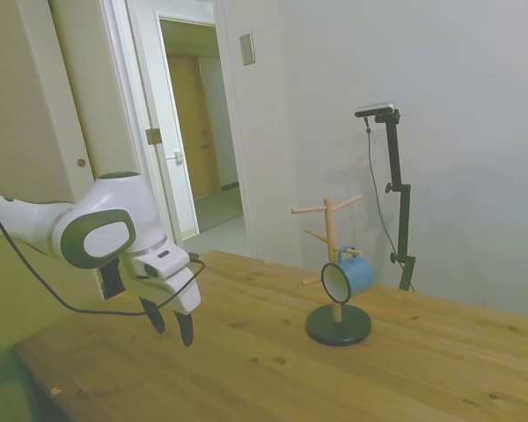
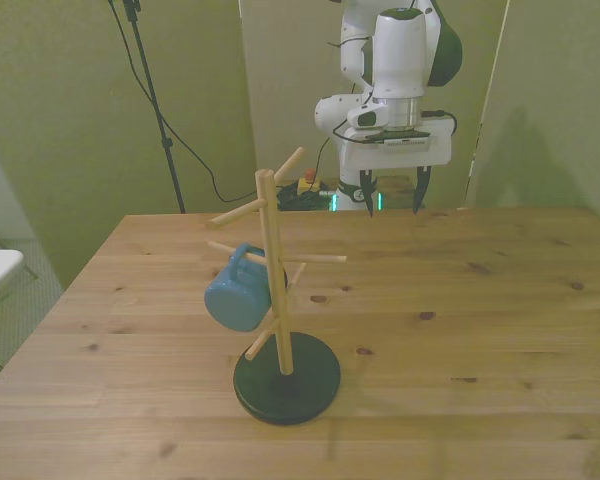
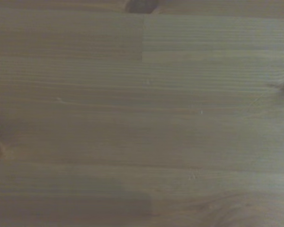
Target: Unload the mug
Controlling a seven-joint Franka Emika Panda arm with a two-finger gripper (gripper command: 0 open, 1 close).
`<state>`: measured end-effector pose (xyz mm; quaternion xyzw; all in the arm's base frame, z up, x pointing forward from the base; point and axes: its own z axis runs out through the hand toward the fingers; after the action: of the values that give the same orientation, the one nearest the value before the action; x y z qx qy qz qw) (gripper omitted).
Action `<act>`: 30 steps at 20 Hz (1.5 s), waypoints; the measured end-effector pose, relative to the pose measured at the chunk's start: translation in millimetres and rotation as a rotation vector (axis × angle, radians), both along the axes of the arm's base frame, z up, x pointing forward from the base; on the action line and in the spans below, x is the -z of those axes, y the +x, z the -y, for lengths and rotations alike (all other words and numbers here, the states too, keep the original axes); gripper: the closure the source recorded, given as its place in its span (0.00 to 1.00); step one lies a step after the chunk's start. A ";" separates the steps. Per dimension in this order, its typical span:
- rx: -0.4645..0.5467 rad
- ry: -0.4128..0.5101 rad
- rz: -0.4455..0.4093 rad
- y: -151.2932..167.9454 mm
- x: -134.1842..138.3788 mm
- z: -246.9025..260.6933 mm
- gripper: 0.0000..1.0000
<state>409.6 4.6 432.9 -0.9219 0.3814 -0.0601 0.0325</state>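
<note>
The light-blue mug [image 1: 348, 277] [image 2: 235, 293] hangs by its handle on a lower peg of a wooden mug tree [image 1: 332, 255] [image 2: 272, 270] with a round black base [image 2: 286, 377]. In the side view its pale inside faces the camera. My gripper [image 1: 172, 322] [image 2: 392, 192] hovers above the table near its far edge in the front view, well away from the tree. It is open with nothing between its dark fingers. The wrist view holds only bare wood grain [image 3: 142, 113].
The wooden table [image 2: 460, 330] spreads wide around the tree. An open doorway [image 1: 198, 123] and pale wall stand behind in the side view. Cables and a thin stand [image 2: 155, 100] run down behind the table on the front view's left.
</note>
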 end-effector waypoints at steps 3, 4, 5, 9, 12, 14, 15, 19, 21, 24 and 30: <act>0.003 0.000 0.004 1.0 0.6 1.6 0.00; 0.005 -0.001 0.014 1.7 -0.3 3.1 0.00; 0.009 -0.005 0.035 3.2 -1.9 5.5 0.00; 0.051 -0.039 0.120 4.7 -5.0 26.1 0.00; 0.107 -0.076 0.177 4.9 -4.8 48.4 0.00; 0.156 -0.099 0.221 5.4 -6.4 66.8 0.00; 0.179 -0.109 0.247 6.4 -8.6 75.1 0.00; 0.274 -0.152 0.360 12.3 -14.8 105.1 0.00; 0.309 -0.163 0.407 19.7 -14.2 116.4 0.00; 0.349 -0.169 0.460 39.8 -13.1 129.2 0.00; 0.397 -0.184 0.543 75.6 -12.8 159.4 0.00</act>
<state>485.2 -154.8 445.7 -0.7791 0.5236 -0.3426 0.0374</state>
